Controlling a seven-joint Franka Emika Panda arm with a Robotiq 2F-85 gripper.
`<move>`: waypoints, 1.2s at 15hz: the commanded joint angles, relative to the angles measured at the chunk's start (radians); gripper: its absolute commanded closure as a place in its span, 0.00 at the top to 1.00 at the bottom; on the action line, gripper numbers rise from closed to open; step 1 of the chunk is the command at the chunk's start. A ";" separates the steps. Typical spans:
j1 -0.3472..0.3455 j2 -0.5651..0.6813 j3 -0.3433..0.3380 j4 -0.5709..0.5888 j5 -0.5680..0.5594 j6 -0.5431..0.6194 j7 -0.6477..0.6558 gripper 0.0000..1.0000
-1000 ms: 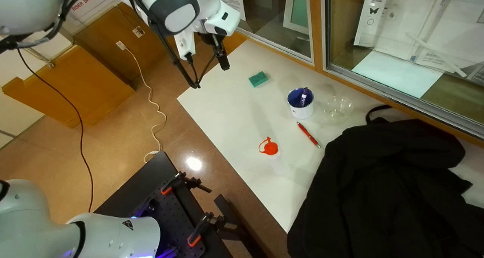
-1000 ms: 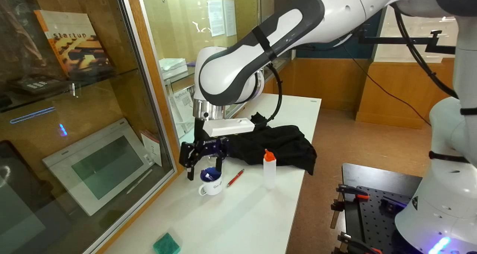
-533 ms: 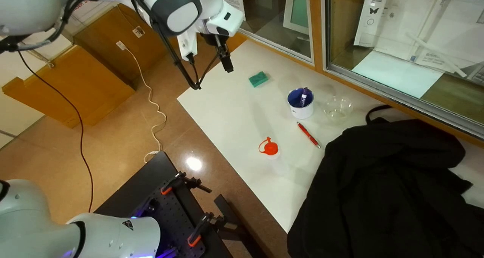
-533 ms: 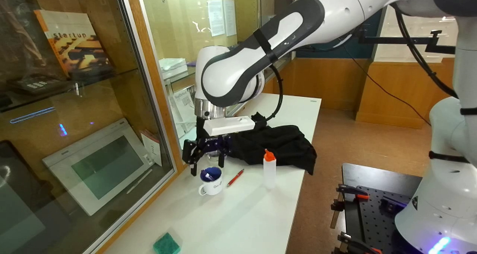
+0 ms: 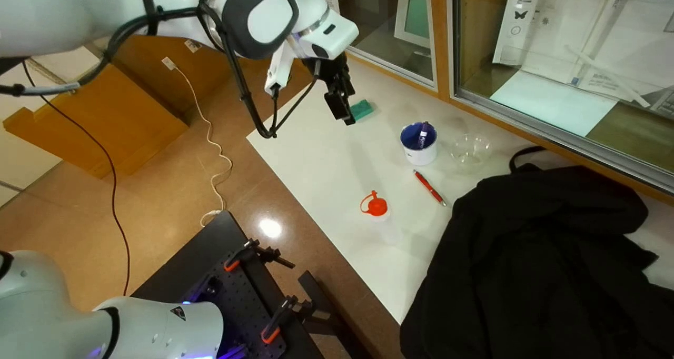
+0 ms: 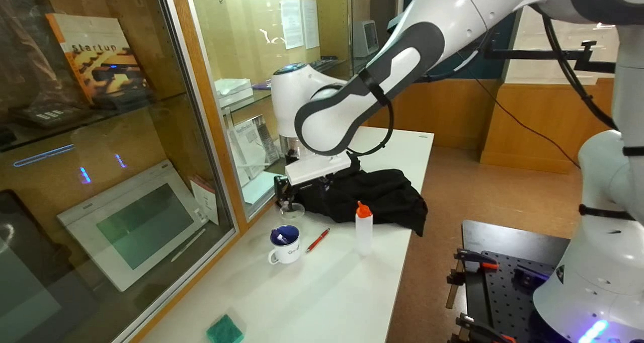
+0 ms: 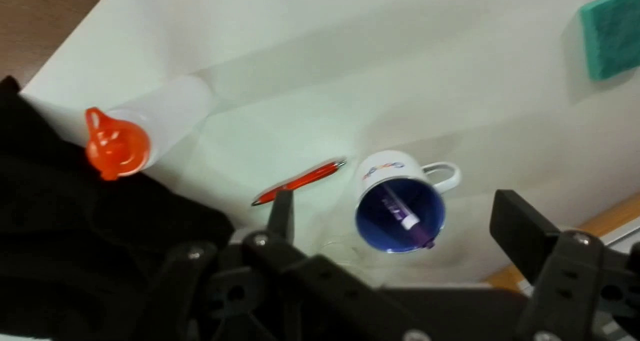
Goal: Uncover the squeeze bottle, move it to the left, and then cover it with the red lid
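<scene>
Squeeze bottle [image 7: 175, 106], pale and whitish, is standing upright on the white table [image 6: 322, 297]. It is showing at left in the wrist view, a little right of centre in both exterior views. The red lid [image 7: 117, 148] is sitting on its top.

Near the bottle, a black cloth [image 5: 532, 264] is lying in a heap; it is filling the lower right in an exterior view, the lower left in the wrist view.

A red pen [image 7: 305, 178] is lying between bottle and mug [image 7: 385, 168], its tip just beside the mug. The mug, white outside and blue inside, is standing upright, a purple marker [image 7: 402, 213] leaning in it. A clear bowl [image 6: 293, 214] is resting near the mug, in faint outline.

Farther out, a green sponge [image 6: 225, 330] is lying at the bottom left in an exterior view, well apart from the bottle.

The gripper [image 7: 398, 220] is hanging above the table, its fingers spreading wide and holding nothing; the mug is showing through the gap, but is standing lower, on the table. The arm [image 6: 370, 99] is reaching in from the upper right in an exterior view.
</scene>
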 commanded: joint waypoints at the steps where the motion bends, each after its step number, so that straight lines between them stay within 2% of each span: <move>1: 0.031 -0.029 -0.042 -0.049 -0.170 -0.074 0.222 1.00; 4: 0.032 -0.043 -0.041 -0.083 -0.277 -0.187 0.373 1.00; 7: 0.015 -0.059 -0.028 -0.131 -0.307 -0.250 0.459 1.00; 9: 0.007 -0.069 -0.025 -0.166 -0.330 -0.256 0.502 1.00; 10: -0.006 -0.020 -0.012 -0.109 -0.306 -0.241 0.454 1.00; 14: -0.009 -0.032 -0.012 -0.139 -0.319 -0.242 0.479 1.00; 18: -0.016 -0.036 -0.031 -0.167 -0.421 -0.193 0.500 1.00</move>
